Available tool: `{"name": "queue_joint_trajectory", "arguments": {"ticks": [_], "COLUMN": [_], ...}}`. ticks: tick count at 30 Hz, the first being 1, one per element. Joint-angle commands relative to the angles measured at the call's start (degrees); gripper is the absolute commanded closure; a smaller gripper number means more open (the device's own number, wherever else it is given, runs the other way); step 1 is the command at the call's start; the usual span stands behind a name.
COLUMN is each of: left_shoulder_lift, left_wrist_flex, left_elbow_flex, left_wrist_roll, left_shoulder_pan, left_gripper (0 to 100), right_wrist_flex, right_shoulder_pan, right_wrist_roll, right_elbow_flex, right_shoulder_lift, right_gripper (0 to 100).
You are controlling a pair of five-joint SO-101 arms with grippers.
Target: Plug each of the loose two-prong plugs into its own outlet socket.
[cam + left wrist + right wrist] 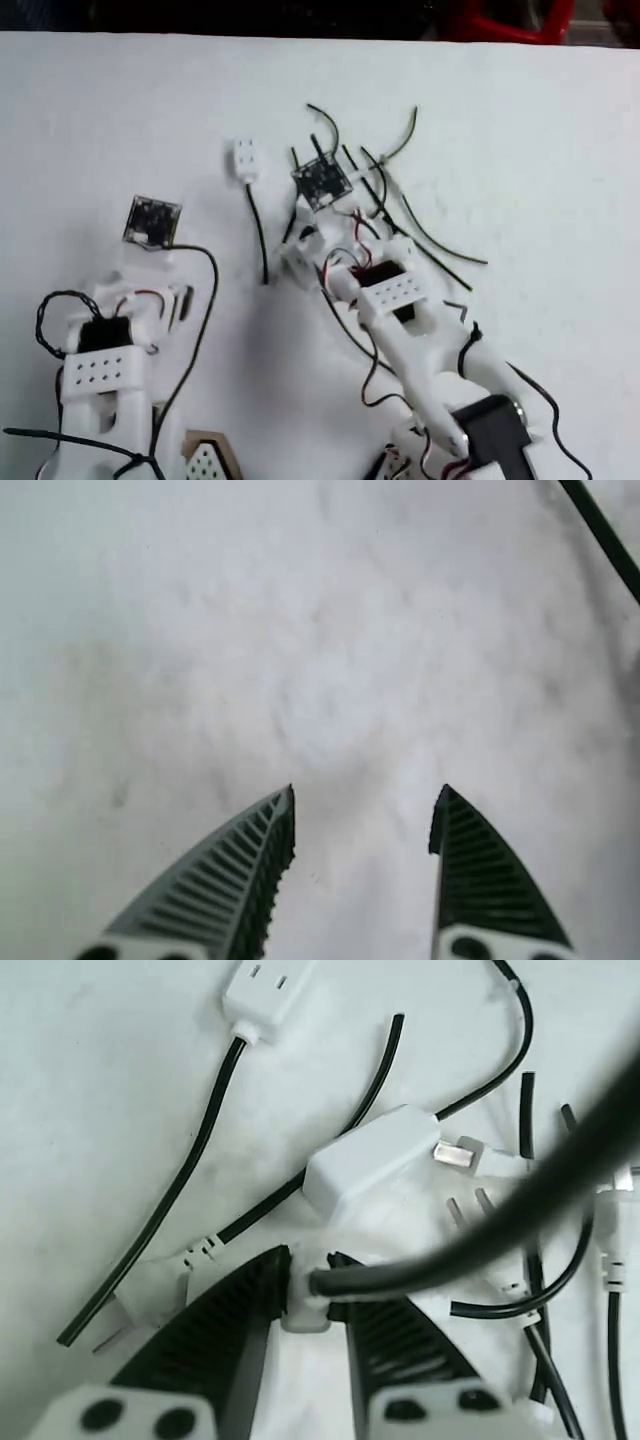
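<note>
A white outlet socket (246, 157) with two slots (265, 982) lies on the table with its black cord trailing toward me. A second white socket block (372, 1160) lies closer, and a white plug (492, 1163) points its prongs at that block's end. Another loose plug (140, 1295) lies beside my right gripper. My right gripper (310, 1260) (300, 262) is shut on a white plug (301, 1312) whose black cord runs off sideways. My left gripper (365, 795) (170, 300) hangs open over bare table, away from the cords.
Two small dark square boards (153, 220) (322, 183) sit on my grippers, one on each. Several loose black cords (420, 235) tangle around the right gripper. A black cord (600, 530) passes beside the left gripper. The table's far side and left part are bare.
</note>
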Motion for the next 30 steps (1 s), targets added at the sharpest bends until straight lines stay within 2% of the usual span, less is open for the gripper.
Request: {"name": "queue_joint_trajectory", "arguments": {"ticks": [1,6,15,30], "left_shoulder_lift": [-1.19,-1.19,-1.19,-1.19], "left_wrist_flex": [-1.32,-1.32,-1.32,-1.32], "left_elbow_flex": [0.0,0.0,0.0,0.0], "left_wrist_roll": [-0.62,-0.62,-0.62,-0.62], "left_shoulder_pan": [-0.4,-0.4,-0.4,-0.4], "left_gripper": [77,77,77,77], "right_wrist_flex": [-0.75,0.48,12.09,12.62], "right_shoulder_pan": [1.19,2.68,2.33,2.59], "right_wrist_roll": [0.18,0.09,-3.43,-3.08], "right_elbow_flex": [-3.43,-5.01,-9.41,-10.73], "right_shoulder_lift": [3.03,6.2,4.7,11.74], "right_gripper": [98.1,98.1,98.1,98.1]}}
